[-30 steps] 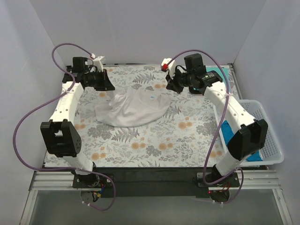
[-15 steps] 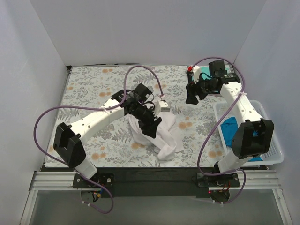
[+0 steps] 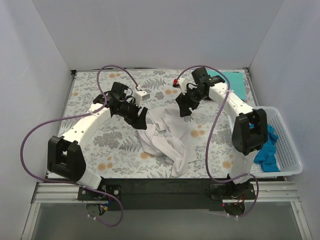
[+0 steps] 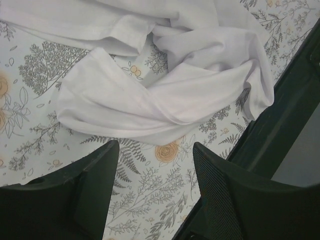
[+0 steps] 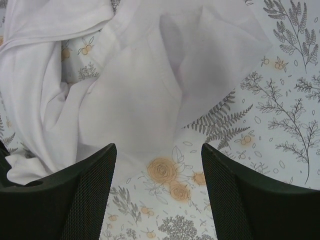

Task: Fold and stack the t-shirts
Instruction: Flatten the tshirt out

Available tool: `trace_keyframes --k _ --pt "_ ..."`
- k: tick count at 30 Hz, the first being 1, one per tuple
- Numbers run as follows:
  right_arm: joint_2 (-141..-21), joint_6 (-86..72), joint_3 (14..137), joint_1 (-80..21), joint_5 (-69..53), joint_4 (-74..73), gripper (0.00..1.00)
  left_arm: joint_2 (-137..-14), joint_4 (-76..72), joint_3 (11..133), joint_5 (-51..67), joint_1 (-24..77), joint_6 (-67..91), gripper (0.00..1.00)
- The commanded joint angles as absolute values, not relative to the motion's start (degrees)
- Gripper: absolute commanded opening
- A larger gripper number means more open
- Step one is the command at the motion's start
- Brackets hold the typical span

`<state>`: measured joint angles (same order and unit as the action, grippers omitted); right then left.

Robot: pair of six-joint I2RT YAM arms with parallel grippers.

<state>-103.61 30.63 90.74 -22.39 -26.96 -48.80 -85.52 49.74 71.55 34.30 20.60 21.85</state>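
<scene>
White t-shirt (image 3: 167,142) lies crumpled near the middle of the worktop (image 3: 95,150), with a twisted tail reaching toward the near edge. On its left, the left fingers (image 3: 141,120) hang spread and empty just above a rumpled lobe. On its right, the right fingers (image 3: 184,109) are likewise parted with nothing between them, over the broader panel.

The fabric is thin, matte and limp, heaped in soft overlapping folds. A pinch here would likely catch a single layer, or snag the floral cover (image 3: 210,150) underneath, and bunch the bundle tighter instead of opening it. The tail might also slip off the near edge.

Further right, a teal t-shirt (image 3: 232,80) lies flat at the far corner, and a blue t-shirt (image 3: 267,150) slumps in the white lattice basket (image 3: 290,150).
</scene>
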Motion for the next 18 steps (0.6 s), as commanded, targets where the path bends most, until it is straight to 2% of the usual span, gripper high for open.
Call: trace_keyframes --k 1,9,18 --pt "-108.88 26.2 98.24 -23.11 -26.54 -46.58 0.75 -86.04 43.08 70.67 34.64 22.76 21.35 0.6" --pt "-118.11 24.34 103.8 -27.68 -24.88 -44.56 0.74 -94.56 35.79 70.93 25.43 26.88 27.24 0.6" --pt "-119.89 26.19 97.84 -27.77 -22.24 -43.6 0.69 -104.4 30.59 71.1 11.79 34.19 33.83 0.6"
